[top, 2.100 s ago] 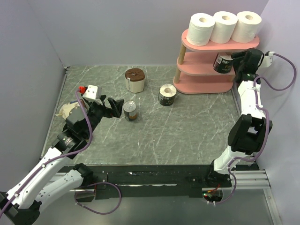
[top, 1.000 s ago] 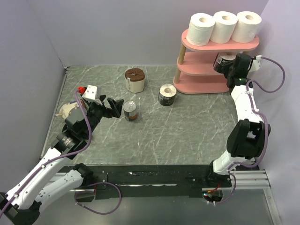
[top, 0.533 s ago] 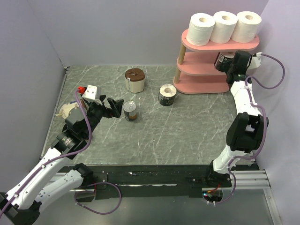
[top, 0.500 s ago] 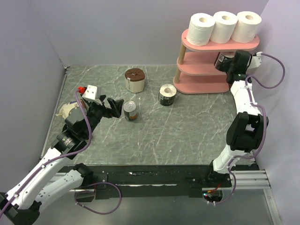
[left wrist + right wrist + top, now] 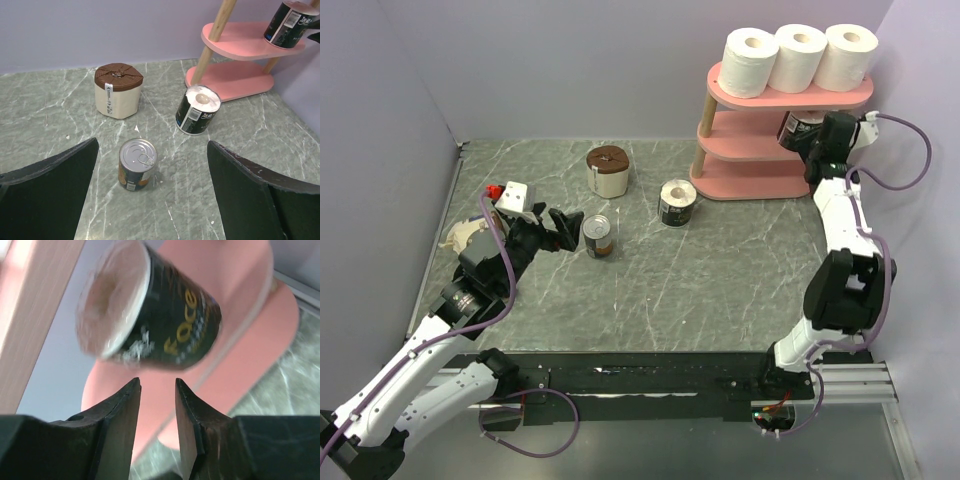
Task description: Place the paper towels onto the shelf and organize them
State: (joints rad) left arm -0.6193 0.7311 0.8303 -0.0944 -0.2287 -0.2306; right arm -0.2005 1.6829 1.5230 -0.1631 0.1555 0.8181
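Three white paper towels [image 5: 798, 57] stand in a row on the top board of the pink shelf [image 5: 760, 180]. A black printed roll [image 5: 796, 131] stands upright on the middle board; the left wrist view shows it too [image 5: 290, 25]. My right gripper [image 5: 812, 140] is just in front of it. Its jaws [image 5: 156, 381] are open by a narrow gap, with the roll [image 5: 150, 310] beyond the tips and only pink board between them. Another black printed roll [image 5: 677, 203] stands on the table. My left gripper [image 5: 570, 228] is wide open and holds nothing.
A small metal can [image 5: 597, 237] stands just ahead of my left gripper, seen between its fingers [image 5: 137, 164]. A cream roll with a brown top [image 5: 607, 171] stands behind it. Pale lavender walls close in the left, back and right sides of the table.
My right gripper has shifted slightly at the middle board and its jaws have narrowed in front of the black printed roll. The left arm has not moved.
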